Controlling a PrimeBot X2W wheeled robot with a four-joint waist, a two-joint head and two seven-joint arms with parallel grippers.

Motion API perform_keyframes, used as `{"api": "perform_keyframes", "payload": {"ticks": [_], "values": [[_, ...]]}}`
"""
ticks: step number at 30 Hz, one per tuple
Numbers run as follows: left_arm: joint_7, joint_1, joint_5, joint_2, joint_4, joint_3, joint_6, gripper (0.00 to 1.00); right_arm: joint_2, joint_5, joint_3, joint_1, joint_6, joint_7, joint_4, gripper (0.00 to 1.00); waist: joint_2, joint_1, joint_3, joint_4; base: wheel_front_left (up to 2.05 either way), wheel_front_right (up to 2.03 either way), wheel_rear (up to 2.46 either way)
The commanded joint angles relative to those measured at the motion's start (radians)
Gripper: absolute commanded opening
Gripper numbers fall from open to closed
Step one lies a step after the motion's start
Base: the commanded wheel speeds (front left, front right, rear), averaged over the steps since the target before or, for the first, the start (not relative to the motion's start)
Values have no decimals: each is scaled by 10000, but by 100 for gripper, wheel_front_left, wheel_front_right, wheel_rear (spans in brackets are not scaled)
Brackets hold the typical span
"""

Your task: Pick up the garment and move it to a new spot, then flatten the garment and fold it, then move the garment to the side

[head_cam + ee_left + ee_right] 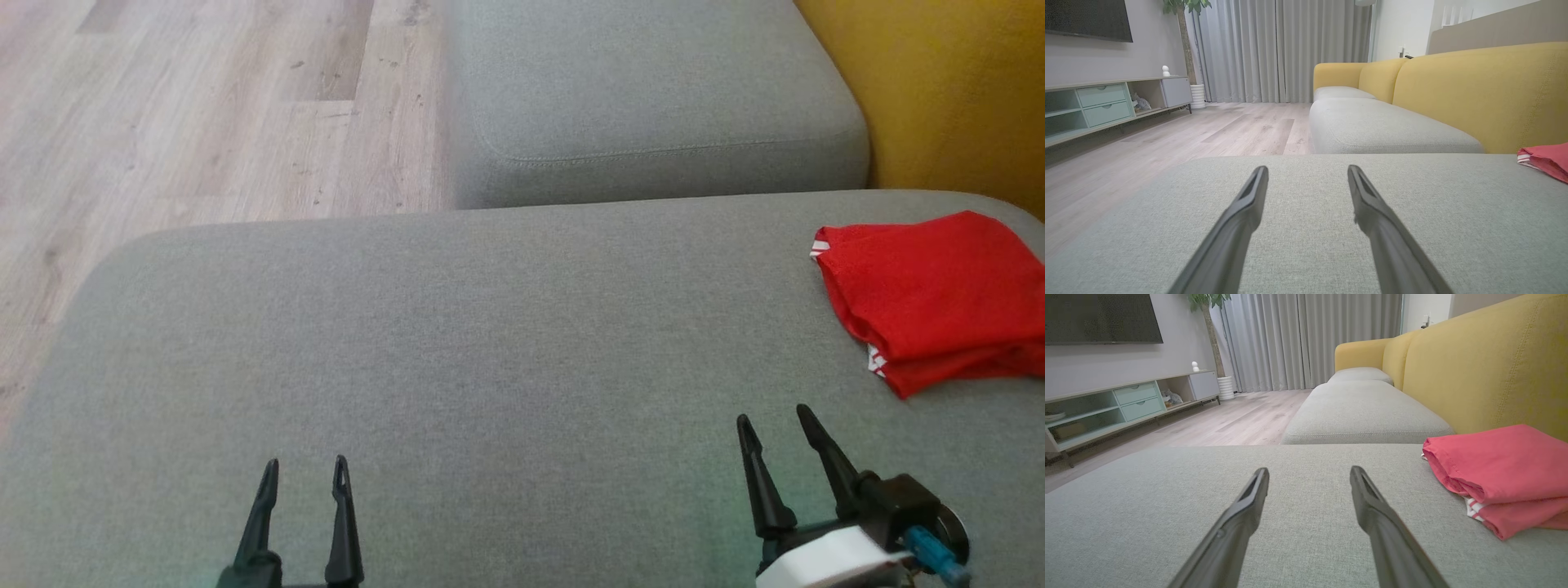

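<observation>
Garment (931, 298), red and folded, runs off the head view's right edge.

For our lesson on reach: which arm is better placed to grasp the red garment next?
Probably the right: the right pincer is open and near the garment; the left pincer, also open, sits far across the cushion.

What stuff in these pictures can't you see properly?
- Red garment: the head view's right edge cuts off its far side, and because it is folded, its kind and inner layers are hidden.
- Small white figure on the TV cabinet, left wrist view: too small to identify.
- Things in the cabinet's open shelf, right wrist view: small and blurry.
- Plant: the top edge cuts off its leaves.
</observation>
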Motion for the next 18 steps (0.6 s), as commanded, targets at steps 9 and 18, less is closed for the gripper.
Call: {"api": "perform_keyframes", "payload": {"ticks": [9,18], "values": [[-53,-466,188,-58,-287,496,-106,100,-37,195,339,-489,-9,-108,-161,100,-1,0,4,-258,0,0,0],[4,49,195,0,342,139,-101,0,2,272,139,90,0,16,373,0,-1,1,25,-388,0,0,0]]}}
